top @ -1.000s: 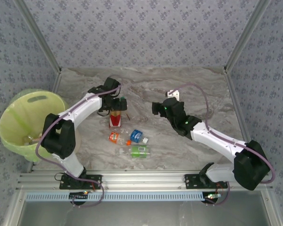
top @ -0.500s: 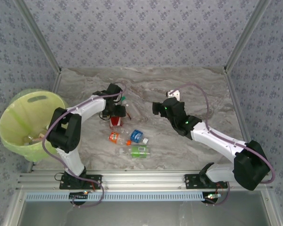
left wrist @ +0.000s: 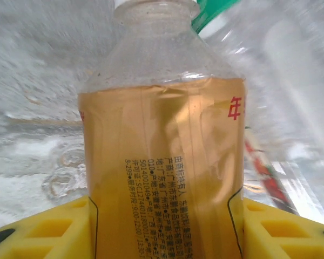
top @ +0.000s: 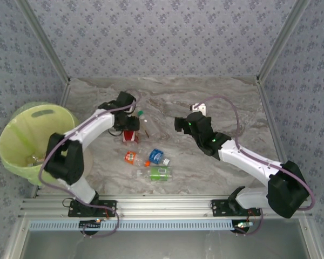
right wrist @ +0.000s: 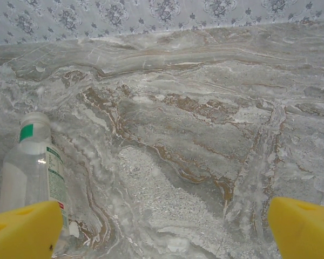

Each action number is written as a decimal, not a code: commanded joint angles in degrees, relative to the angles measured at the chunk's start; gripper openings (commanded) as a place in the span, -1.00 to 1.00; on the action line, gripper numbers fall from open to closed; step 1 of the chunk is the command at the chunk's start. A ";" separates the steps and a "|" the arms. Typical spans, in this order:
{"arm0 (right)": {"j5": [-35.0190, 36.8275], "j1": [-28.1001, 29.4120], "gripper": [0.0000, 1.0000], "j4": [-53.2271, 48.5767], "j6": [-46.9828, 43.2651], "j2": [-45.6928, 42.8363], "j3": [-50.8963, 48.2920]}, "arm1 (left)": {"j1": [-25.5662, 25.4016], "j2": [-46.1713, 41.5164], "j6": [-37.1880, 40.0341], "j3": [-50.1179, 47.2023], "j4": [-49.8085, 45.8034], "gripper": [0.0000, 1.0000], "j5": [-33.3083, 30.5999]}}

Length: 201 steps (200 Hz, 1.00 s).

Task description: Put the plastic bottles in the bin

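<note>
My left gripper has closed onto the gold-labelled bottle, lengthwise between the jaws, neck pointing away; right gripper gapes.

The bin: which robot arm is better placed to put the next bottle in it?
Left. The left tool is clasped around the gold-labelled bottle, and the bin stands on that arm's side. The right tool is open above bare table, holding nothing.
</note>
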 commanded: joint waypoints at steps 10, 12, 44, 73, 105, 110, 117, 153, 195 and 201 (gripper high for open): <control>-0.91 -0.26 1.00 1.77 -0.27 1.14 1.30 | 0.49 -13.96 2.37 5.48 -1.87 0.01 -0.30; -1.16 -0.28 1.00 1.97 -0.36 1.20 1.37 | 0.54 -14.68 2.47 5.66 -1.87 0.01 -0.32; -5.44 -0.12 1.00 4.42 -2.21 3.10 2.44 | 1.54 -24.43 3.82 10.45 -3.59 -0.03 -4.10; -6.31 0.15 1.00 5.22 -2.58 4.46 3.46 | 1.50 -32.53 6.02 13.59 -3.55 -0.11 -15.04; -6.23 0.18 1.00 5.23 -2.45 5.11 3.82 | 1.55 -37.88 9.14 17.15 -4.97 -0.13 -25.01; -6.23 0.24 1.00 5.25 -2.43 5.19 3.74 | 1.55 -38.37 9.78 17.53 -5.28 -0.13 -26.99; -6.23 0.24 1.00 5.31 -2.29 5.28 3.73 | 1.64 -38.87 10.57 17.85 -5.78 -0.13 -29.95; -6.23 0.33 1.00 5.21 -2.41 5.61 3.99 | 6.26 -38.23 9.78 20.54 -13.25 -0.12 -40.30; -6.09 0.33 1.00 5.02 -2.93 5.67 3.91 | 38.18 -34.48 6.68 22.53 -22.94 -0.14 -12.65; -6.06 0.29 1.00 4.97 -2.98 5.65 3.96 | 42.29 -34.60 6.32 22.05 -22.97 -0.15 -9.98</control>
